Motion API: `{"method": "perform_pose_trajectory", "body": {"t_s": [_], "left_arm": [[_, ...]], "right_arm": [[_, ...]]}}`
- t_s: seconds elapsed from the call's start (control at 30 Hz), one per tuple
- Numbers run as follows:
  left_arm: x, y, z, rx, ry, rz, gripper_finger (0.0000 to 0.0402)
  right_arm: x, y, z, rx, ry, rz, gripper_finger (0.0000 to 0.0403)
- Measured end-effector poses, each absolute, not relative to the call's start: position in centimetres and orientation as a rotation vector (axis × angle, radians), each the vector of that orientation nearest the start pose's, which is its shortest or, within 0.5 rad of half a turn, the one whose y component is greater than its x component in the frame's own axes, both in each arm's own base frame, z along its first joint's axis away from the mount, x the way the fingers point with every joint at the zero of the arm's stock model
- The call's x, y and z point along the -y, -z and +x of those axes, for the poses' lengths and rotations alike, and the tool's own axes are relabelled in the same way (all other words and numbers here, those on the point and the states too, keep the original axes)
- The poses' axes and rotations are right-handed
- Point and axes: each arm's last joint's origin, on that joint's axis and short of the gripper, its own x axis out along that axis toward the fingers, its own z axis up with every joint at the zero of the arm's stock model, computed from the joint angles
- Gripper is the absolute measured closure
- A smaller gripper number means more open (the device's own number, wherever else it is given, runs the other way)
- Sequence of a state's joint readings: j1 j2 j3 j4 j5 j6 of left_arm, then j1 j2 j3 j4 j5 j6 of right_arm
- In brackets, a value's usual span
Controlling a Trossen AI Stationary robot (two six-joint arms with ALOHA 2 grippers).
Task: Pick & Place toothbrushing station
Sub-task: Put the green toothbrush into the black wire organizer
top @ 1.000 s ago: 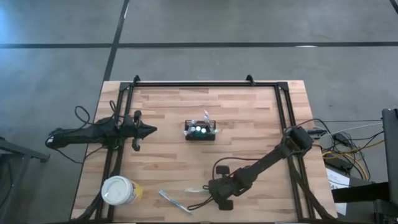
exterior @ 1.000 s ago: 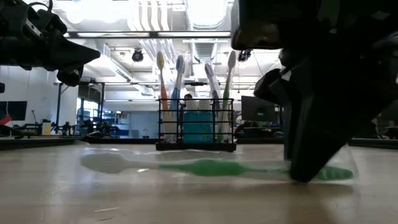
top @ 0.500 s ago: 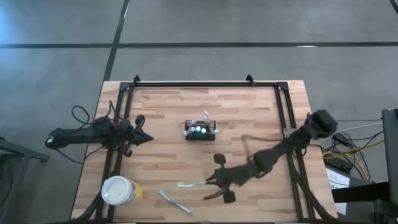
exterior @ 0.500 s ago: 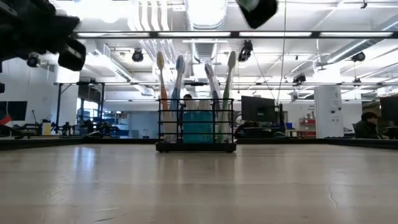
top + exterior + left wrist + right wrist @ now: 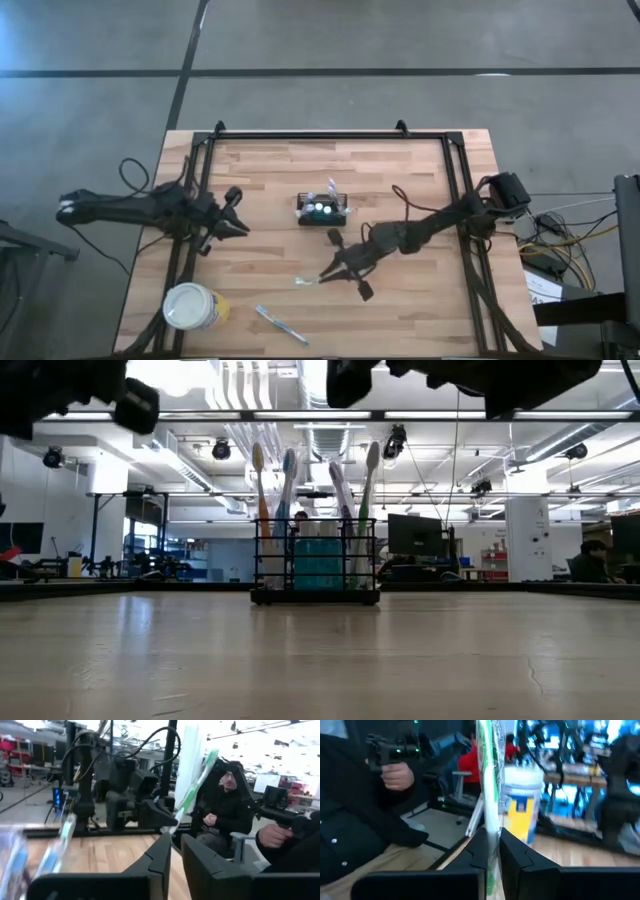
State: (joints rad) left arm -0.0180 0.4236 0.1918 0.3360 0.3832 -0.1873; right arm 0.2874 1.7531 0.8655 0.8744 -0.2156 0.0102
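The black wire-mesh caddy (image 5: 322, 210) stands on its base at the table's middle, with several toothbrushes upright in it, as the low view (image 5: 315, 565) shows. My right gripper (image 5: 330, 272) is just on the near side of the caddy, above the table, shut on a green toothbrush in a clear wrapper (image 5: 308, 281). This brush also shows in the right wrist view (image 5: 487, 780) and the left wrist view (image 5: 196, 780). My left gripper (image 5: 238, 226) is slightly open and empty, left of the caddy. My right gripper pinches the wrapped green toothbrush between its two fingers at one end (image 5: 491, 837). The fingers point toward the table's left, nearly level. The brush slants steeply up from the fingertips, across their line. It is lifted clear of the table.
A round white-and-yellow cup (image 5: 190, 307) stands at the near left corner. Another wrapped toothbrush (image 5: 280, 325) lies flat near the near edge. A black frame (image 5: 320, 135) runs along the far edge and the sides. A person (image 5: 225, 805) sits beyond the table.
My right gripper has lifted the green toothbrush off the table near the near edge and carried it up and toward the caddy. The brush now hangs clear of the table. My left gripper has shifted a little toward the near edge.
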Motion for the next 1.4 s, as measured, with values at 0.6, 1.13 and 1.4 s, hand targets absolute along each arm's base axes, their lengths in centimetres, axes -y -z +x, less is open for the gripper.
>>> {"method": "perform_pose_trajectory", "body": {"t_s": [0.6, 1.13, 1.4], "left_arm": [[3.6, -27.6, 21.0, -0.050, 0.418, -0.095, 0.0183], [3.8, -28.4, 23.4, -0.019, 0.184, -0.045, 0.0189], [3.7, -28.3, 24.1, 0.033, 0.102, -0.064, 0.0192]], "right_arm": [[-8.3, -21.7, 36.6, 0.050, -0.083, -0.030, 0.0389], [-9.2, -21.7, 36.2, 0.032, 0.169, -0.104, 0.0390], [-9.1, -21.6, 36.1, 0.025, 0.228, -0.109, 0.0390]]}}
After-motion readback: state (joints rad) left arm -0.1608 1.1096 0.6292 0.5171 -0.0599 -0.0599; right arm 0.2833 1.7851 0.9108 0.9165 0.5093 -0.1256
